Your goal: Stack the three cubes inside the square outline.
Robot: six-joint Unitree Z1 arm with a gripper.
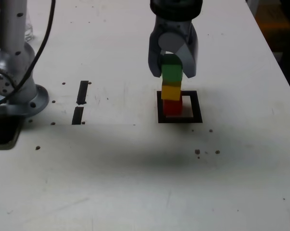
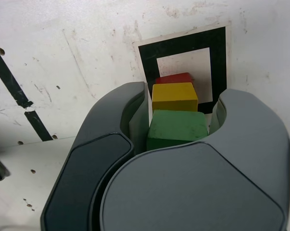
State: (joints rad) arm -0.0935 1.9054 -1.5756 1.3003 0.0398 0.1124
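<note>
The three cubes stand in one column inside the square outline [image 1: 196, 107]: the red cube [image 1: 172, 107] at the base, the yellow cube [image 1: 171, 91] on it, and the green cube [image 1: 171, 72] on top. My gripper [image 1: 172, 67] comes down from above with its grey jaws on both sides of the green cube, shut on it. In the wrist view the green cube [image 2: 176, 129] sits between the jaws, with the yellow cube [image 2: 174, 96] and the red cube [image 2: 173, 78] below it, all within the black tape square outline [image 2: 148, 57]. The stack sits toward one side of the outline.
The arm's grey base [image 1: 15, 91] with a black cable stands at the exterior view's left, with a dark flat object [image 1: 3, 132] in front of it. Two short black tape strips [image 1: 82, 92] [image 1: 78, 115] lie between the base and the stack. The table's edge runs along the exterior view's right.
</note>
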